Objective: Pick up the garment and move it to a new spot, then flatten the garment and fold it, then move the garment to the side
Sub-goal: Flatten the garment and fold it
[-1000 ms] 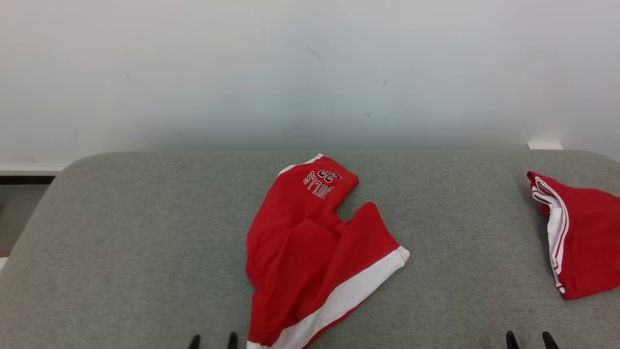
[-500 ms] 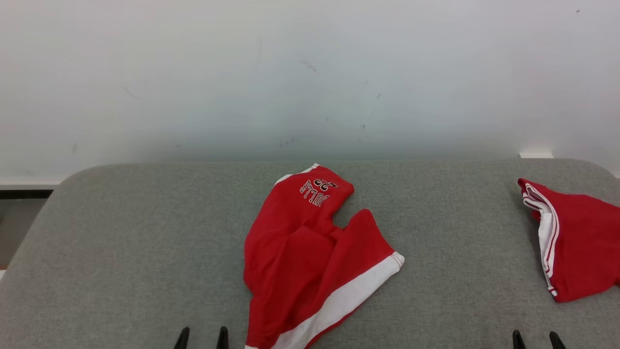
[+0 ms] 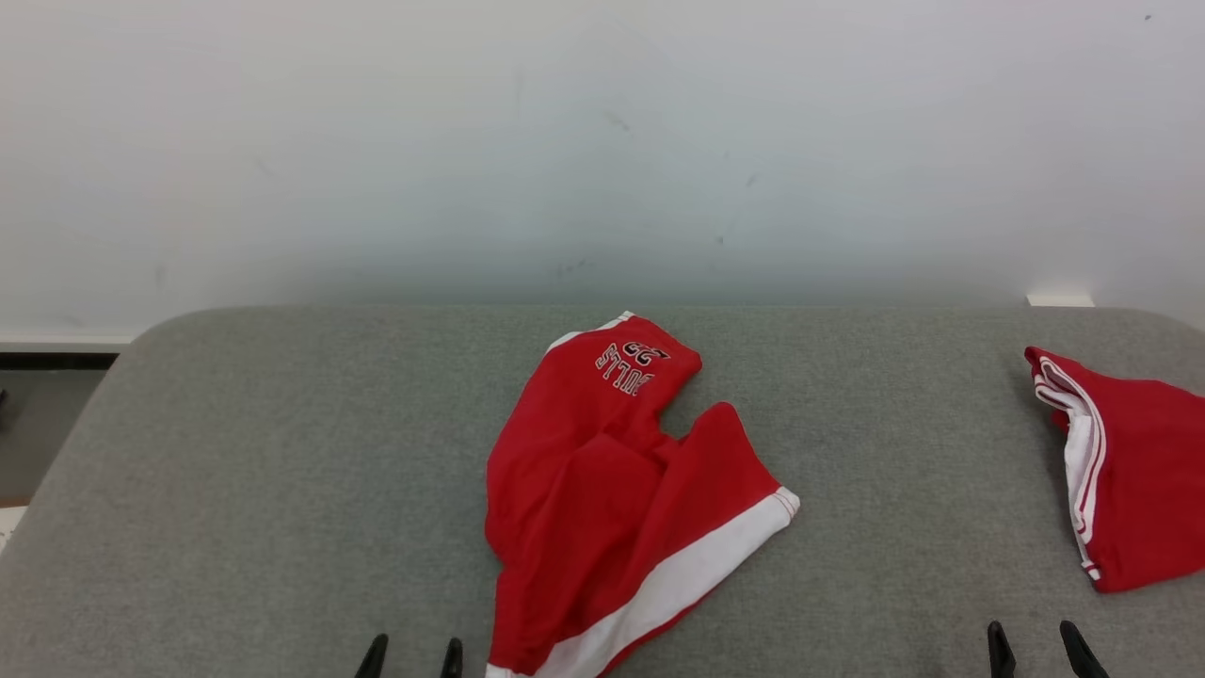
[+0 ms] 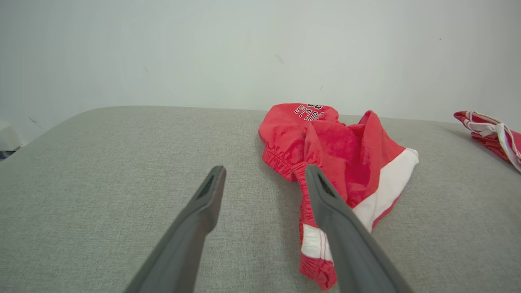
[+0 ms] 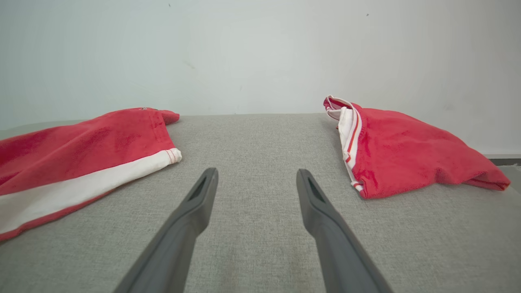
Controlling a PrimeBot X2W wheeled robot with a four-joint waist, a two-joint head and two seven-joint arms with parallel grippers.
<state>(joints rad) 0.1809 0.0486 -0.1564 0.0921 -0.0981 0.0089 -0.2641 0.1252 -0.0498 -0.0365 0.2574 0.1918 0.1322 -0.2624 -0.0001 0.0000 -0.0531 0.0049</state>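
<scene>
The garment [image 3: 612, 490] is a pair of red shorts with a white side stripe and white lettering, lying crumpled in the middle of the grey padded surface [image 3: 282, 471]. It also appears in the left wrist view, the garment [image 4: 338, 142] just right of my fingers, and at the left of the right wrist view, the garment [image 5: 73, 162]. My left gripper [image 3: 412, 654] is open at the bottom edge, just left of the garment's near end, nothing between its fingers. My right gripper [image 3: 1036, 645] is open over bare surface at the lower right.
A second red and white garment [image 3: 1130, 471] lies folded at the right edge of the surface; it is also at the right in the right wrist view [image 5: 407, 150]. A pale wall [image 3: 602, 141] rises behind the surface. The surface's left corner [image 3: 141, 339] is rounded.
The head view has shifted slightly. Both grippers' fingertips keep their places at the bottom edge, and both stay open. The garments have not moved.
</scene>
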